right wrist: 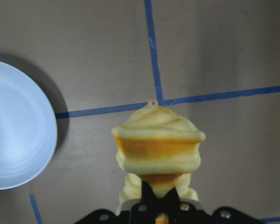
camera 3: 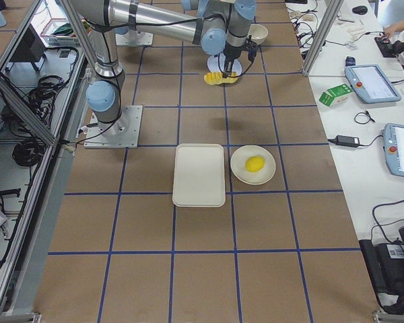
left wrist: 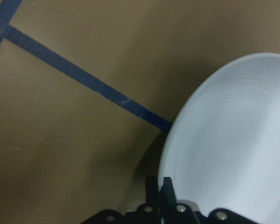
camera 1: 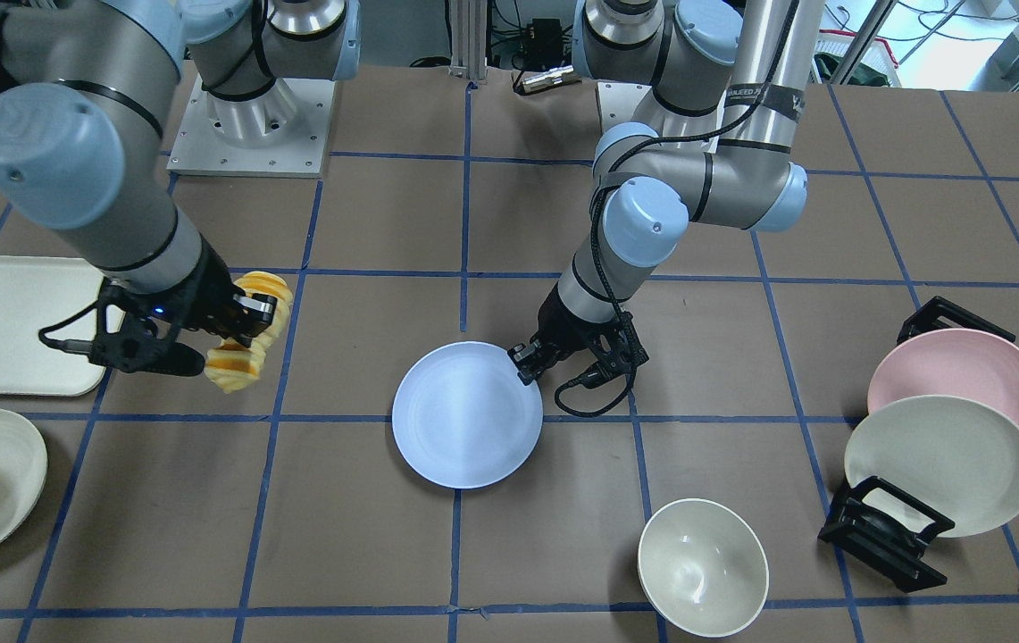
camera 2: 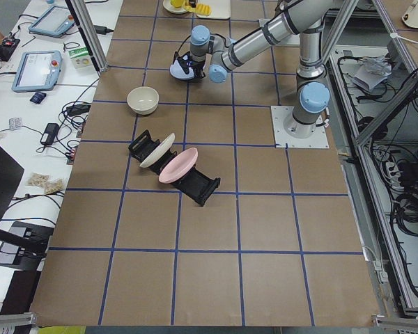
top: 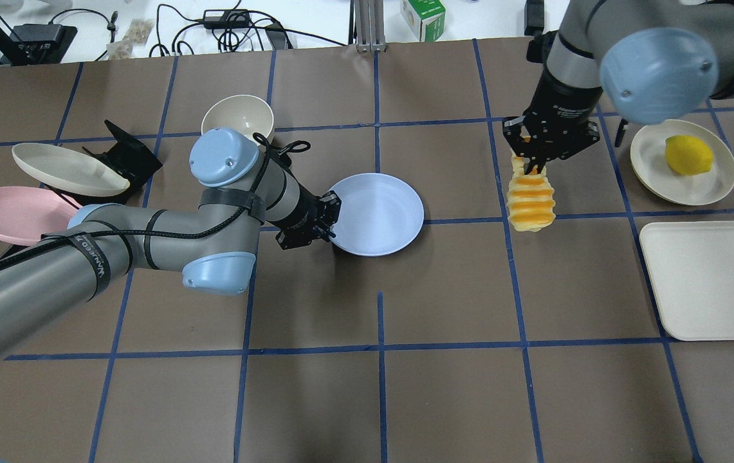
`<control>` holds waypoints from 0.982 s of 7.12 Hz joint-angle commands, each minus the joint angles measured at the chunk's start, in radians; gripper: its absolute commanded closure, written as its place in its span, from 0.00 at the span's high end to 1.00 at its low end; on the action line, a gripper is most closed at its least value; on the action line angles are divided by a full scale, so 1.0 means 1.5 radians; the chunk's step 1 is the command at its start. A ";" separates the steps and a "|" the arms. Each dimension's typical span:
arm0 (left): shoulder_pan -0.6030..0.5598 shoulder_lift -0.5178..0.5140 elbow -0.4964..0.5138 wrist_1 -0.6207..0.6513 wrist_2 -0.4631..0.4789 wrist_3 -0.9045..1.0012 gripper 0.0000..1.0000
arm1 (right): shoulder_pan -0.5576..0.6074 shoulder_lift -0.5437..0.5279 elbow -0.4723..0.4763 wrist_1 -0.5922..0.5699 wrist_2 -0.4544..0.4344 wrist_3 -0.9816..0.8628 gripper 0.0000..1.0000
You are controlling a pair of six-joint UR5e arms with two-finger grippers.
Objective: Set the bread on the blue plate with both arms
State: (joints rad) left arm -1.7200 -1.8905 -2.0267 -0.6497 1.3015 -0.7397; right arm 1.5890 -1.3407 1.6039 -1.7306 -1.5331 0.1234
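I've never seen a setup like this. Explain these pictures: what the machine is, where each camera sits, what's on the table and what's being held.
Two robot arms stand at a taped brown table. Four pictures come from fixed cameras: across the table, above and behind the robot, and at each table end. Two come from wrist cameras. The left gripper pinches the rim of a blue plate. The right gripper holds striped bread around its middle, not yet over that plate. Also there: a lemon on a white plate, a tray, a bowl, and a rack holding a pink plate and a cream plate.
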 commanded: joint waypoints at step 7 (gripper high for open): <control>0.068 0.147 0.348 -0.591 0.193 0.290 1.00 | 0.208 0.205 -0.069 -0.164 0.058 0.173 0.00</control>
State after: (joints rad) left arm -1.6185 -1.7119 -1.5585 -1.4348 1.5143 -0.4164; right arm 1.8708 -1.0678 1.5015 -1.9310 -1.4518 0.3632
